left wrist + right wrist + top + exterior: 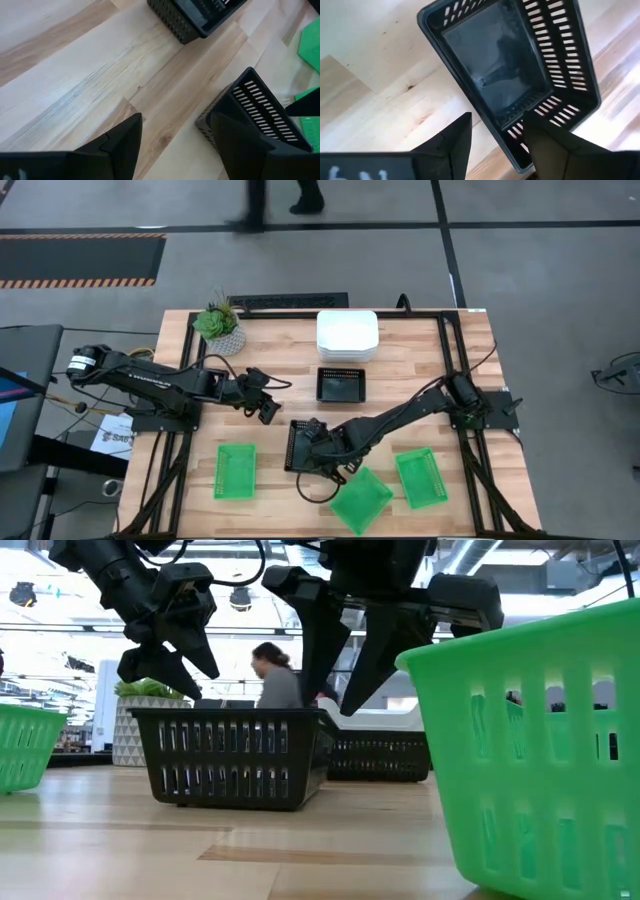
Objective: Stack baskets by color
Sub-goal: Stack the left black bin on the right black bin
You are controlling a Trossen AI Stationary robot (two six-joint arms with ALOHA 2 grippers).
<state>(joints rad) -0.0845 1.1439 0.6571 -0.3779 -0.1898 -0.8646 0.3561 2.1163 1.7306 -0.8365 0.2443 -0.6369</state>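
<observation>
The right gripper [322, 442] is seen above a black basket [300, 445] at the table's front middle, its fingers [451, 145] spread apart and holding nothing. The left gripper [268, 406] is held nearby, also spread and empty. A second black basket [342, 385] lies behind, before stacked white baskets [347, 334]. Three green baskets [236, 471] are placed along the front edge.
</observation>
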